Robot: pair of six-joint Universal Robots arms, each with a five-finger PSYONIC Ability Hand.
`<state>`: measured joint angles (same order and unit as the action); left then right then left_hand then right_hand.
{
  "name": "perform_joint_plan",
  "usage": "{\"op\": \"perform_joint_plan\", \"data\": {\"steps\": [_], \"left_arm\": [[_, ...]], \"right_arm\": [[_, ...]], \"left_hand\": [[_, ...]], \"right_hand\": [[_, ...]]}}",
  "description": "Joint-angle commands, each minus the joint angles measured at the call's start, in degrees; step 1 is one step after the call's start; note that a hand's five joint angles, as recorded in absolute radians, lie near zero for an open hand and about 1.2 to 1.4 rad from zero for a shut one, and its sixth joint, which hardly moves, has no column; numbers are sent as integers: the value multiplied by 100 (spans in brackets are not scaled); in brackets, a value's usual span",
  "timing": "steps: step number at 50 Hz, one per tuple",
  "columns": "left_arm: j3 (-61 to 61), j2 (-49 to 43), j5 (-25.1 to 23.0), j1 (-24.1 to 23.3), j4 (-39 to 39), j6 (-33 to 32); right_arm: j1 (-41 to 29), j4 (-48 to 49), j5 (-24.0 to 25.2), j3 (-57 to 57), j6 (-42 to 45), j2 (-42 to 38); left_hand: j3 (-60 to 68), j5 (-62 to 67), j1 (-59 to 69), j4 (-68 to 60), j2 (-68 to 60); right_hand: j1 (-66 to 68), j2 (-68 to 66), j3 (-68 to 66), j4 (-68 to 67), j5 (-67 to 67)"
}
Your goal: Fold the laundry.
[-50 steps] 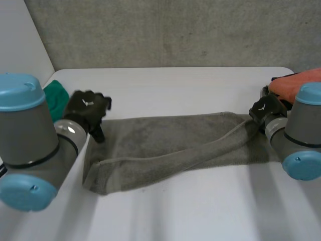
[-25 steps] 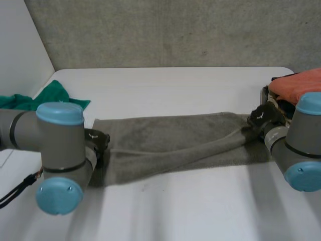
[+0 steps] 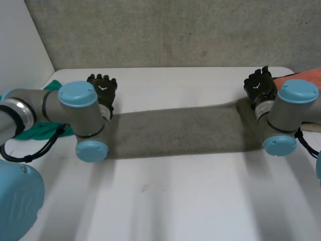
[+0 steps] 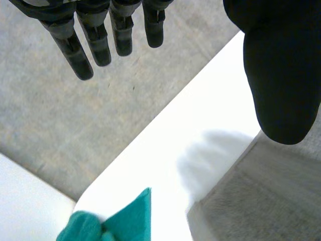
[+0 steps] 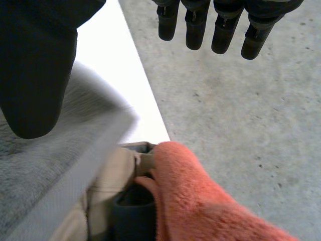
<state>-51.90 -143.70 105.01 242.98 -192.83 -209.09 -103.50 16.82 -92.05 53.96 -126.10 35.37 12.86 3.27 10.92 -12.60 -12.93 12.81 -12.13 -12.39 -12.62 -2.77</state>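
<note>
I see the grey towel (image 3: 175,131) lying flat as a long band across the worktop (image 3: 180,201), left hand (image 3: 102,90) and right hand (image 3: 260,86) above its far corners, fingers (image 4: 95,42) spread and holding nothing, probably placed to regrasp for the next fold.

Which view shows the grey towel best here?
The head view: the grey towel lies spread flat there, its full length between the left hand and the right hand. The left wrist view shows one corner, the right wrist view one end.
</note>
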Motion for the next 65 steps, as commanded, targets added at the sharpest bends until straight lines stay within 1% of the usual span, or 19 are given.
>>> {"op": "perform_joint_plan", "data": {"steps": [1, 4, 8, 9, 11, 13, 16, 17, 20, 25, 30, 36, 38, 40, 46, 51, 55, 62, 65], "left_arm": [[-232, 412, -7, -312, -167, 52], [-601, 930, -7, -365, -193, 61], [-1155, 1528, -42, -374, -211, 61], [-1365, 1712, -77, -383, -211, 70], [-1603, 1880, -130, -365, -211, 96], [-1936, 2073, -261, -356, -211, 245], [-2210, 2214, -455, -339, -211, 474], [-2350, 2267, -595, -339, -211, 648], [-2500, 2285, -771, -339, -211, 878], [-2615, 2267, -860, -348, -211, 1028], [-2685, 2241, -869, -339, -211, 1028], [-2747, 2250, -869, -330, -211, 1037], [-2773, 2250, -869, -330, -211, 1028], [-2782, 2250, -869, -321, -220, 1037], [-2826, 2294, -860, -330, -211, 1037], [-2966, 2504, -869, -330, -211, 1037], [-3124, 2750, -869, -330, -211, 1037], [-3353, 3005, -869, -312, -220, 1037], [-3467, 3120, -860, -304, -220, 1046]], "right_arm": [[31, -56, -314, 228, -467, 759], [84, -187, -200, 702, -1003, 1383], [365, -933, 274, 1265, -1461, 2227], [609, -1378, 519, 1458, -1584, 2472], [857, -1820, 758, 1617, -1690, 2624], [1164, -2425, 1003, 1793, -1813, 2651], [1376, -2858, 1180, 1995, -1822, 2642], [1472, -2964, 1259, 2109, -1848, 2616], [1561, -2843, 1391, 2206, -1848, 2423], [1587, -2027, 1567, 2259, -1822, 1869], [1579, -1577, 1576, 2207, -1787, 1579], [1543, -1480, 1576, 2093, -1761, 1289], [1543, -1462, 1567, 2084, -1761, 1227], [1570, -1427, 1506, 2057, -1769, 1227], [1640, -1365, 1392, 2373, -1831, 1376], [2288, -1383, 1295, 2839, -1673, 2533], [2624, -1392, 1286, 2848, -1454, 2765], [2607, -1357, 1041, 2646, -979, 2800], [2248, -1199, 759, 2515, -908, 2879]], "left_hand": [[-286, -327, -92, 260, 293], [-286, -327, -92, 260, 293], [-286, -327, -92, 260, 293], [-286, -327, -92, 260, 293], [-286, -327, -92, 260, 293], [-286, -327, -92, 260, 293], [-286, -327, -92, 260, 293], [-286, -327, -92, 260, 293], [-286, -327, -92, 260, 293], [-286, -327, -92, 260, 293], [-286, -327, -92, 260, 293], [-286, -327, -92, 260, 293], [-286, -327, -92, 260, 293], [-286, -327, -92, 260, 293], [-286, -327, -92, 260, 293], [-286, -327, -92, 260, 293], [-286, -327, -92, 260, 293], [-286, -327, -92, 260, 293], [-286, -327, -92, 260, 293]], "right_hand": [[-281, 213, 239, 262, 277], [-281, 213, 239, 262, 277], [-281, 213, 239, 262, 277], [-281, 213, 239, 262, 277], [112, -180, -154, -131, -116], [382, -450, -424, -401, -385], [735, -803, -777, -754, -738], [1170, -1237, -1211, -1189, -1173], [1309, -1376, -1350, -1327, -1312], [1644, -1712, -1686, -1663, -1647], [2115, -2183, -2156, -2134, -2118], [2669, -2737, -2711, -2688, -2672], [3824, -3892, -3866, -3843, -3827], [6705, -6772, -6746, -6723, -6708], [6719, -6787, -6761, -6738, -6723], [6719, -6787, -6761, -6738, -6723], [6719, -6787, -6761, -6738, -6723], [6719, -6787, -6761, -6738, -6723], [6719, -6787, -6761, -6738, -6723]]}}
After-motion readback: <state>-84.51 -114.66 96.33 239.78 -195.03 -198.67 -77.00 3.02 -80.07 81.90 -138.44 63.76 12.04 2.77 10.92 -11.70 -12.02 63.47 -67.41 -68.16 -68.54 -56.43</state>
